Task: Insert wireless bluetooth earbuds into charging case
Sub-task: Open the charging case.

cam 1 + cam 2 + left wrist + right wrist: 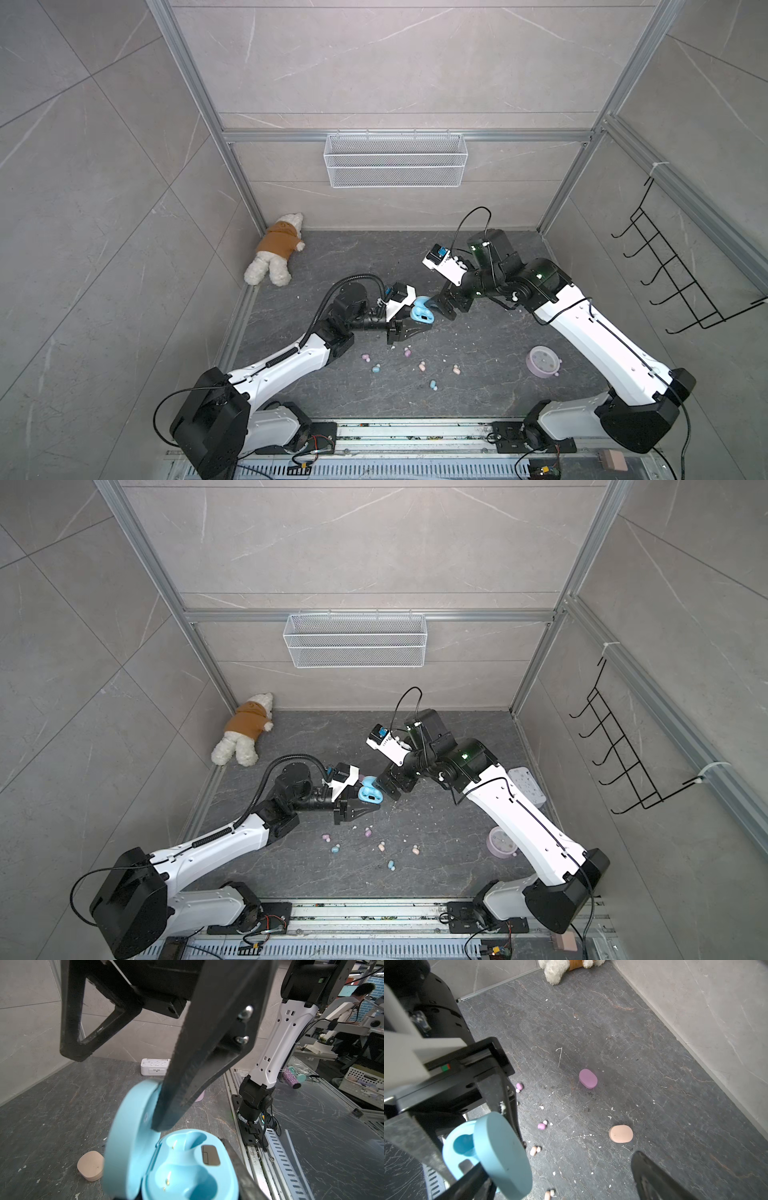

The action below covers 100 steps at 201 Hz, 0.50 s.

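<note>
My left gripper (415,322) is shut on a light blue charging case (423,312), held above the floor with its lid (128,1136) swung open. Both sockets (187,1167) are empty. My right gripper (442,307) stands open right beside the case, one finger (187,1084) resting against the inside of the lid. Several wireless bluetooth earbuds lie loose on the dark floor below: lilac (365,357) (407,353), light blue (376,368) (433,384) and peach (422,366) (456,370). The right wrist view shows lilac earbuds (542,1125) and peach earbuds (533,1150) near the case.
A shut lilac case (588,1078) and a shut peach case (620,1133) lie on the floor. A round lilac dish (542,361) sits at the right, a white box (527,785) by the right wall, a teddy bear (276,249) in the back left corner. White crumbs litter the floor.
</note>
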### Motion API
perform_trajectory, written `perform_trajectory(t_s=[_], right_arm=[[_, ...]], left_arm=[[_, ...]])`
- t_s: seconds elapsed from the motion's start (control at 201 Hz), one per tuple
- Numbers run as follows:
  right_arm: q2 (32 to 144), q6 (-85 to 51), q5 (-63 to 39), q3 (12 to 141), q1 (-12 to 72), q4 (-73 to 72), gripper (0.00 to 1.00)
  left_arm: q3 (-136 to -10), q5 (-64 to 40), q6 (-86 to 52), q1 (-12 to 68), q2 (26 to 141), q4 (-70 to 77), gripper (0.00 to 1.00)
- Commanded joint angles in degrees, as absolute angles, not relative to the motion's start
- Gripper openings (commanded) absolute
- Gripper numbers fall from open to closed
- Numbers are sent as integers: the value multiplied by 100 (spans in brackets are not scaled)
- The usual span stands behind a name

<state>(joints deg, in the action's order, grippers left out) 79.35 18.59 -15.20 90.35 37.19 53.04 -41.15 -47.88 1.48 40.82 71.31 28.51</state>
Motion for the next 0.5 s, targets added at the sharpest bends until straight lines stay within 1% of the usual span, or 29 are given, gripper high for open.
perform_trajectory(t_s=[0.0, 0.194, 0.393, 0.493], right_arm=[[7711, 1667, -1749, 9083, 3690, 5500, 99], [7409, 1250, -1876, 9059, 3598, 5562, 100], [7032, 313, -1904, 8829, 3254, 5860, 100], [6739, -297, -2019, 8464, 3008, 5848, 100]], left_arm=[[-4238, -4696, -17, 4034, 7163, 3137, 11], [-4114, -4505, -144, 4000, 7178, 3413, 11], [-3923, -4404, -264, 4000, 7079, 3688, 10], [-3785, -4279, -180, 3999, 6942, 3705, 10]])
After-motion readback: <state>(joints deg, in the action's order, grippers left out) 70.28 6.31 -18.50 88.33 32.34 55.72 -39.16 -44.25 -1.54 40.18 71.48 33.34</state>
